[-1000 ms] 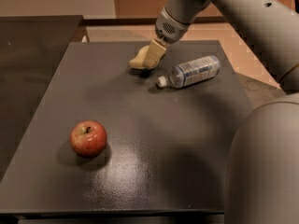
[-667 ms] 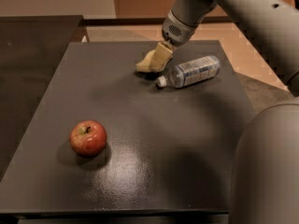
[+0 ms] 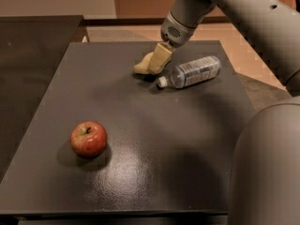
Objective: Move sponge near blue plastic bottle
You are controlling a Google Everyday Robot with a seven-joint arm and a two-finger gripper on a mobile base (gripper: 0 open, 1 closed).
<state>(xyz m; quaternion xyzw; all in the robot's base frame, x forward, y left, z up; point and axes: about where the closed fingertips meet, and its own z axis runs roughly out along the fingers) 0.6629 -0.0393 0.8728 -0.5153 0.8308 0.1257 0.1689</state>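
Pale yellow foam pokes out left of the tan fingers (image 3: 161, 57): the gripper (image 3: 155, 65) is opening to release the sponge (image 3: 141, 68), low over the dark table (image 3: 154, 144), while the blue plastic bottle (image 3: 191, 71) lies on its side just right of the fingers, cap toward them. The carry looks done (the apple (image 3: 88, 138) sits well away, nearer the camera); next, I judge, finish the release beside the cap, and avoid nudging the roll-prone bottle.

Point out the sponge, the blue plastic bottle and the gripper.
sponge (image 3: 142, 68): camera view, its pale left end.
blue plastic bottle (image 3: 196, 71): camera view, on its label.
gripper (image 3: 158, 63): camera view, its tan tip, at the sponge.
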